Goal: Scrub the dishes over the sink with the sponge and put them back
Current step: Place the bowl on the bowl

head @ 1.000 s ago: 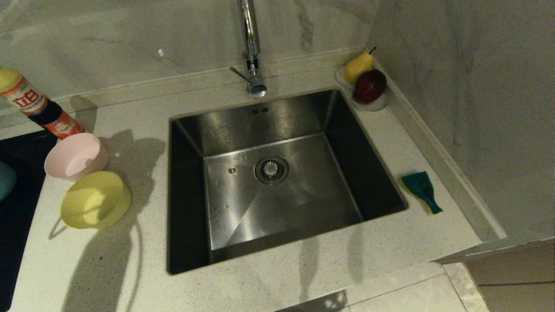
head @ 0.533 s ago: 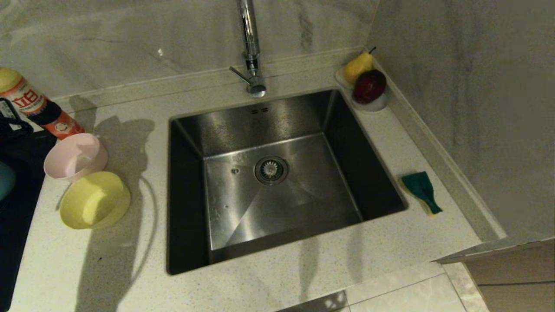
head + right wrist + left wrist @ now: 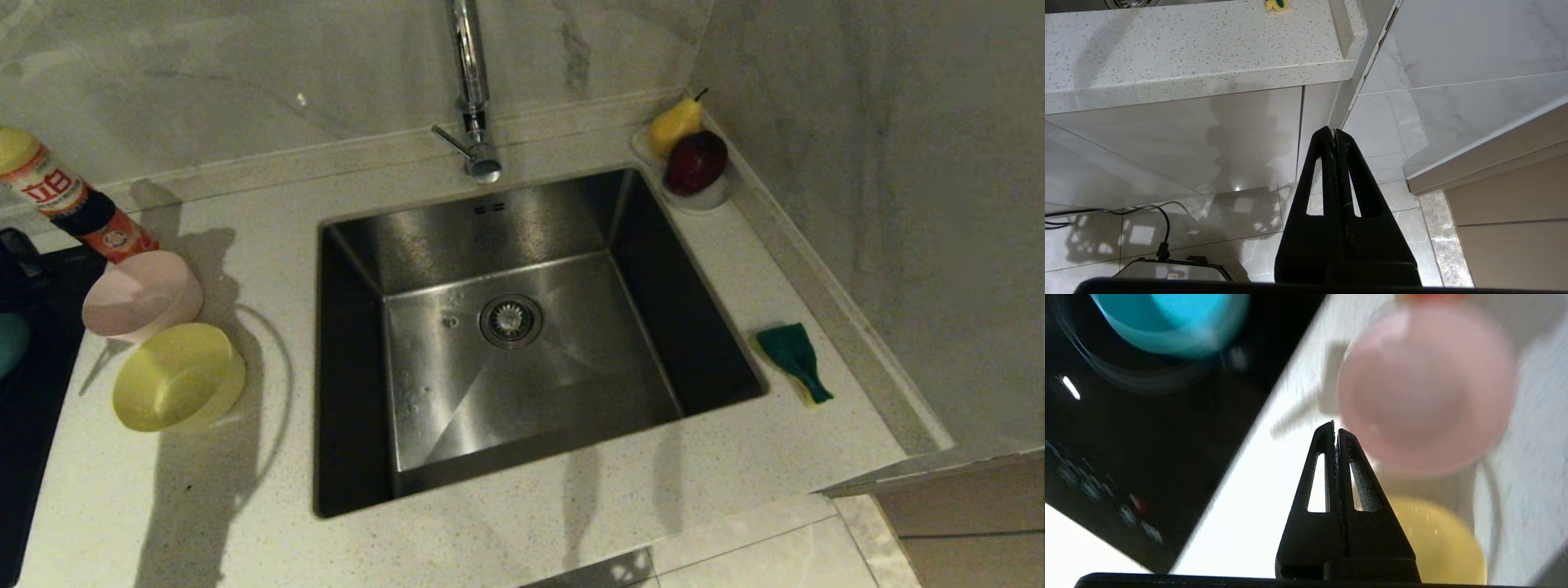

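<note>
Bowls (image 3: 143, 296) beside detergent bottle (image 3: 69, 202), cooktop (image 3: 33, 392).

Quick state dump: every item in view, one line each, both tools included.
pink bowl: upright, empty, on counter left of sink
yellow bowl: upright, empty, touching pink bowl
blue bowl: on black cooktop
sponge: green side up, on counter right of sink
sink: empty, tap not running
left tool: shut, empty, above counter near pink bowl
right tool: shut, empty, parked below counter edge
</note>
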Available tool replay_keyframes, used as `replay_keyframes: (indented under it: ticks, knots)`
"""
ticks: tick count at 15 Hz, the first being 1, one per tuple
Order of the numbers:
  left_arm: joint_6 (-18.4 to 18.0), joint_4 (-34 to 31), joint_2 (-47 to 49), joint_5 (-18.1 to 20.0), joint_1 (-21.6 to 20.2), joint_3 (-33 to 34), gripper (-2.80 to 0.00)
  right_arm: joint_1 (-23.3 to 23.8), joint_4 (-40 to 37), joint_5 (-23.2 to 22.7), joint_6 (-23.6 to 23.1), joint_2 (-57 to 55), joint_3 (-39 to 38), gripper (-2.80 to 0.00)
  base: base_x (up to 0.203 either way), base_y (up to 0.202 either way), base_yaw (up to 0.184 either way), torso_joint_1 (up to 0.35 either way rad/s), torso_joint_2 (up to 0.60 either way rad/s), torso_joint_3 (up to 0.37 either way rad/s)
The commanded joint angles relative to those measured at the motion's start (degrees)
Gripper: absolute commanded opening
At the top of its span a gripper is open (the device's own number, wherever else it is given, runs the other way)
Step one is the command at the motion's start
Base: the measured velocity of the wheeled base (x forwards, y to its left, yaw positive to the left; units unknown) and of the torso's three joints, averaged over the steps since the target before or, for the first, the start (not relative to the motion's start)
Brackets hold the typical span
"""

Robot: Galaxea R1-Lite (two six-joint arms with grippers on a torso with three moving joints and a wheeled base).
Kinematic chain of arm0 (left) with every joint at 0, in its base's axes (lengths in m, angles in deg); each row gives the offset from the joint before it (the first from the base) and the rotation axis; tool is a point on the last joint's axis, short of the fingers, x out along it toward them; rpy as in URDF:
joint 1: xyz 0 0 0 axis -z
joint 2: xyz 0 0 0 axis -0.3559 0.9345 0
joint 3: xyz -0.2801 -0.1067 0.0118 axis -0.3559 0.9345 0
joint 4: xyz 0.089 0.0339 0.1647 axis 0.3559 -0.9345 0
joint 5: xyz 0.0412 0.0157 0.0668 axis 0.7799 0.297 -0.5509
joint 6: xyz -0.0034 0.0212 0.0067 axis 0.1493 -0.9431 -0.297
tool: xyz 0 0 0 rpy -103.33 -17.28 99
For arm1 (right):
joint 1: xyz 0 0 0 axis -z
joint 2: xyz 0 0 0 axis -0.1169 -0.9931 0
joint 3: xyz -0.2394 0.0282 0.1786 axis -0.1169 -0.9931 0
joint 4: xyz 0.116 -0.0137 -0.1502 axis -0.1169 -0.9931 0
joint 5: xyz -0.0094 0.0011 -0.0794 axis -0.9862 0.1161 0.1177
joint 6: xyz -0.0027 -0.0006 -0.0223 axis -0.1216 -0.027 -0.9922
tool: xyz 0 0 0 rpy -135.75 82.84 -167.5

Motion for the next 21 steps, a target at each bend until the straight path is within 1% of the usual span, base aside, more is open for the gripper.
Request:
replay_keyframes:
  ticks: [1,5,8,11,12,13,15,17,21]
  knots:
    - [0.7,-2.3,2.4,2.7,-1.5,-1.3,0.0,0.1,0.0,0.0,0.0,-0.1,0.0,-2.8,0.0,0.0,0.0,0.0,0.0,0.0]
    - [0.9,-1.7,4.2,2.5,-2.1,-1.5,0.0,0.0,0.0,-0.1,0.0,-0.1,0.0,-2.8,0.0,0.0,0.0,0.0,0.0,0.0]
    - [1.1,-2.3,7.2,2.6,-3.6,-1.7,0.0,0.0,0.0,0.0,0.0,-0.1,0.0,-2.8,0.0,0.0,0.0,0.0,0.0,0.0]
    - [2.2,-2.4,8.5,3.1,-4.7,-1.2,0.0,0.0,0.0,-0.1,0.0,-0.1,0.0,-2.8,0.0,0.0,0.0,0.0,0.0,0.0]
    - [2.3,-2.4,8.7,4.0,-4.7,-0.9,0.0,0.1,0.0,0.0,0.0,-0.1,0.0,-2.8,0.0,0.0,0.0,0.0,0.0,0.0]
    - [2.7,-2.3,9.0,5.7,-4.7,-1.1,0.0,0.0,0.0,0.0,0.0,-0.1,0.0,-2.8,0.0,0.0,0.0,0.0,0.0,0.0]
    - [5.3,-2.4,9.1,8.4,-4.6,-1.1,0.0,0.0,0.0,0.0,0.0,-0.1,0.0,-2.8,0.0,0.0,0.0,0.0,0.0,0.0]
    - [5.9,-2.3,9.5,10.3,-4.6,-1.0,0.0,0.0,0.0,0.0,0.0,-0.1,0.0,-2.8,0.0,0.0,0.0,0.0,0.0,0.0]
    - [7.8,-2.3,11.8,10.6,-4.6,-0.9,0.0,0.0,0.0,0.0,0.0,-0.1,0.0,-2.8,0.0,0.0,0.0,0.0,0.0,0.0]
